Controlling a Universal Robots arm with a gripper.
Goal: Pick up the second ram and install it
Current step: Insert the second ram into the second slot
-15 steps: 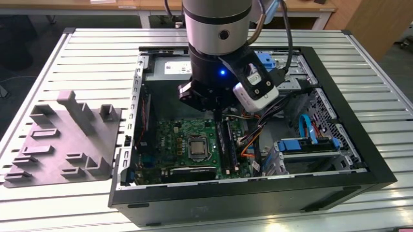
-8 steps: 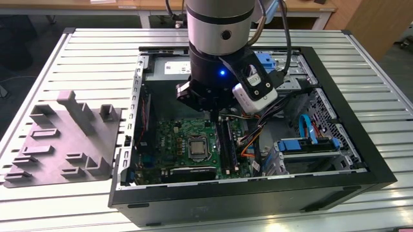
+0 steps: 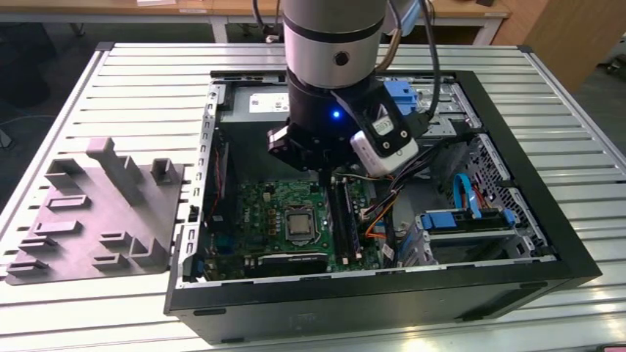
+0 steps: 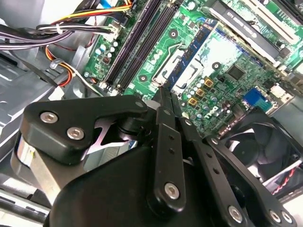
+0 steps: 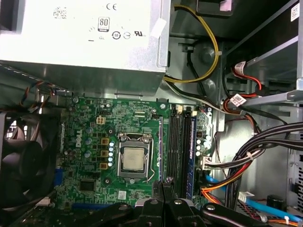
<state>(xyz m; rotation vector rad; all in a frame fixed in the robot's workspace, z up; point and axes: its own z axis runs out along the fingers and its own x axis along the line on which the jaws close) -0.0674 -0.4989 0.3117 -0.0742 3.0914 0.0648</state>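
The second ram (image 4: 191, 54) is pinched in the narrow jaws of the gripper (image 4: 164, 94). It hangs over the motherboard (image 5: 142, 109), between the processor socket (image 5: 135, 158) and the black slot rails (image 5: 177, 146). The second wrist view shows its blue face running out from the fingertips, while the first wrist view shows it edge-on as a thin strip. Another blue stick (image 5: 193, 151) stands in the outermost rail. The exterior view shows the open computer case (image 3: 391, 301) on the slatted bench (image 3: 146, 88). A grey fixture (image 3: 98, 213) lies near the bench's edge at the exterior view's left.
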